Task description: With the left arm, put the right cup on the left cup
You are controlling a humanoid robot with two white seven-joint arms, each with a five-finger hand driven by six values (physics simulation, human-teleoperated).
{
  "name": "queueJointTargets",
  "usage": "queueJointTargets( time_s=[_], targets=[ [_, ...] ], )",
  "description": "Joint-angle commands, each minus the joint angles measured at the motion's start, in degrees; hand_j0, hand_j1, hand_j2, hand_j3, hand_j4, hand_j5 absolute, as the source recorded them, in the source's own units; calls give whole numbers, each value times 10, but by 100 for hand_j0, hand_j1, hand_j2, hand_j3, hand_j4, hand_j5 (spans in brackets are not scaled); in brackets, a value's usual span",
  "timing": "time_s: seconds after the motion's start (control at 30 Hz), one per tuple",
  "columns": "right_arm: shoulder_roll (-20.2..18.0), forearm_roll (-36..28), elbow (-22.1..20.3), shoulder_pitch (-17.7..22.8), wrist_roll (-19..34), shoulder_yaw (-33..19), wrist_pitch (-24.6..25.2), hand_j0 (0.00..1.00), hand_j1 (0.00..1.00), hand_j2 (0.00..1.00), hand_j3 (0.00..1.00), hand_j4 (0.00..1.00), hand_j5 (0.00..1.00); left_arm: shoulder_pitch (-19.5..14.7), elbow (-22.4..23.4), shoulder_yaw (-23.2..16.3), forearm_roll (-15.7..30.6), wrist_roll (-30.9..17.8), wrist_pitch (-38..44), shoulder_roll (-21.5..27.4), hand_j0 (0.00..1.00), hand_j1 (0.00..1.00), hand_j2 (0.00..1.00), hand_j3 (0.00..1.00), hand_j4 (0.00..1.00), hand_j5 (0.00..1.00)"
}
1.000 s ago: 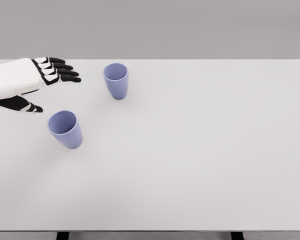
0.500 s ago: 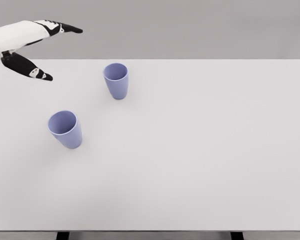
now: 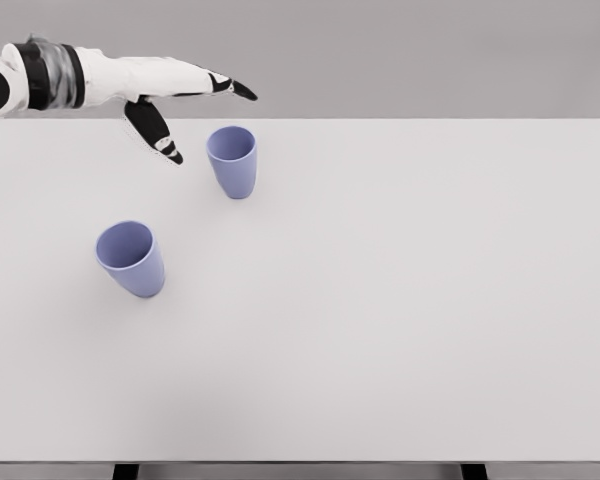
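1. I see the left hand [image 3: 175, 92] at upper left, fingers spread, holding nothing.
2. The right cup [image 3: 232, 160] stands upright just beside it.
3. The left cup [image 3: 130, 258] sits lower left on the white table [image 3: 400, 300].

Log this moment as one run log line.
phase: reach | left hand: open, above and left of right cup, no contact | left cup: upright on table

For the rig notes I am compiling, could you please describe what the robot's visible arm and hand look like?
Only the left arm shows: a smooth white shell with a dark grey-black ringed band at the wrist. The left hand has a white back, with black fingertips and a black thumb marked with small white patches.
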Motion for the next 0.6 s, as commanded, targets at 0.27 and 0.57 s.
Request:
queueJointTargets(
  time_s=[0.27,0.57],
  targets=[
    [0,0,0,0,0,0,0,100,100,100,100,100,100,-69,147,-120,78,0,2,-94,100,100,100,100,100,100],
    [0,0,0,0,0,0,0,100,100,100,100,100,100,-98,181,-166,92,0,41,-107,100,100,100,100,100,100]
  ],
)
